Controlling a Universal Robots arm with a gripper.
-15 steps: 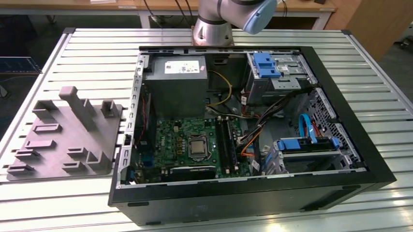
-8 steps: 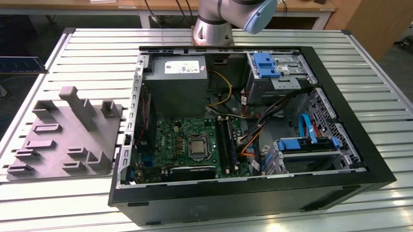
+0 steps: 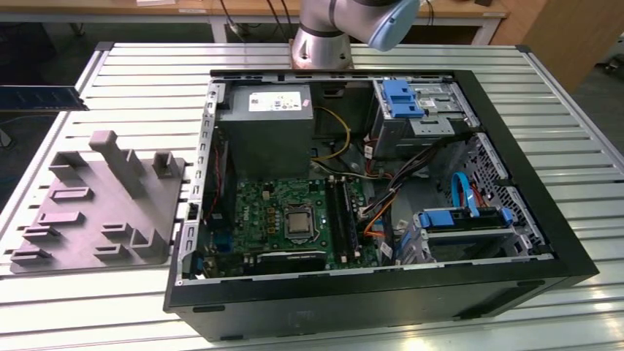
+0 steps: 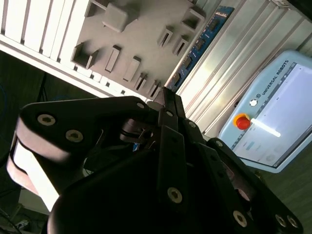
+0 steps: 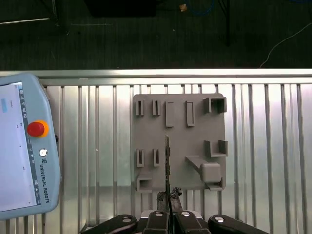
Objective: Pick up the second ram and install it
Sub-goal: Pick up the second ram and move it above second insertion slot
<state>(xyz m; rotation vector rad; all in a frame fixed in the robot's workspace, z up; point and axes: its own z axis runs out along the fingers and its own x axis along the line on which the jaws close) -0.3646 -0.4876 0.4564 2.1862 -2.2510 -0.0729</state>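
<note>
The block (image 3: 98, 201) is matt grey plastic, the table (image 3: 556, 102) ribbed metal, the second ram (image 3: 39, 97) smooth blue board.

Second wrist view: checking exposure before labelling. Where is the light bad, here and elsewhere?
In the second wrist view the gripper is a dark mass and the pendant screen glares white; in the first wrist view the second ram shows as a dark sliver; the exterior view is lit evenly.

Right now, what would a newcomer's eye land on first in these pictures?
The open PC case, motherboard exposed, lies on the slatted table in the exterior view, the grey block at that view's left. In both wrist views the gripper holds the ram, with the block behind it and a pendant with a red button alongside.
</note>
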